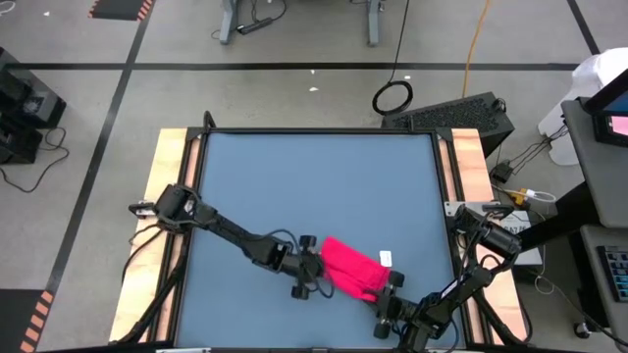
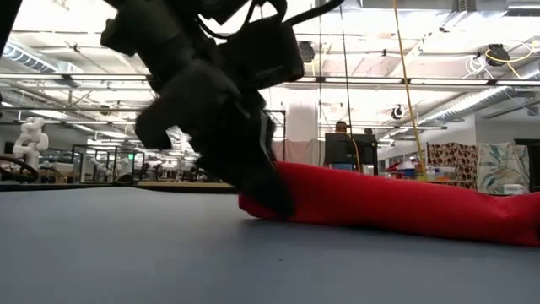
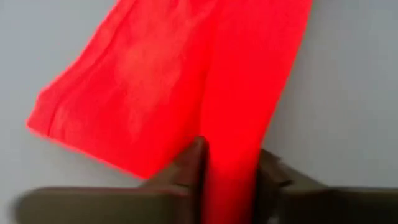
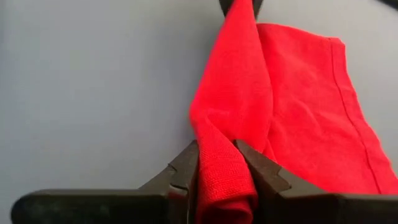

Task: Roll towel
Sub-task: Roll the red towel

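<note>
The pinkish-red towel point(image 1: 351, 265) lies on the blue tabletop point(image 1: 314, 186) near its near edge, with a small white tag point(image 1: 385, 258) at its right side. Its near edge is gathered into a thick fold point(image 4: 227, 124) that runs between my two grippers, while the rest point(image 4: 311, 112) lies flat. My left gripper point(image 1: 320, 275) is shut on the fold's left end. My right gripper point(image 1: 386, 291) is shut on its right end. In the low view the left gripper point(image 2: 253, 181) stands at the towel's end point(image 2: 396, 203). My left gripper pinches the left end of the towel's gathered fold point(image 3: 230, 155) between its two fingers point(image 3: 194, 163), several layers thick. The fingers come slanting down from the table's left and lie along the fold. The flat part of the towel rests on the table. My right gripper pinches the right end of the gathered fold point(image 4: 222, 168) between its two fingers point(image 4: 185, 169), several layers thick. The fingers come low from the table's right, along the fold. The fold runs on from here toward the left gripper point(image 4: 239, 6), and the towel lies on the table.
The blue tabletop stretches bare toward the far side and left of the towel. Wooden side rails point(image 1: 172, 186) border the table at left and right. A person point(image 2: 341, 128) shows far off in the room beyond.
</note>
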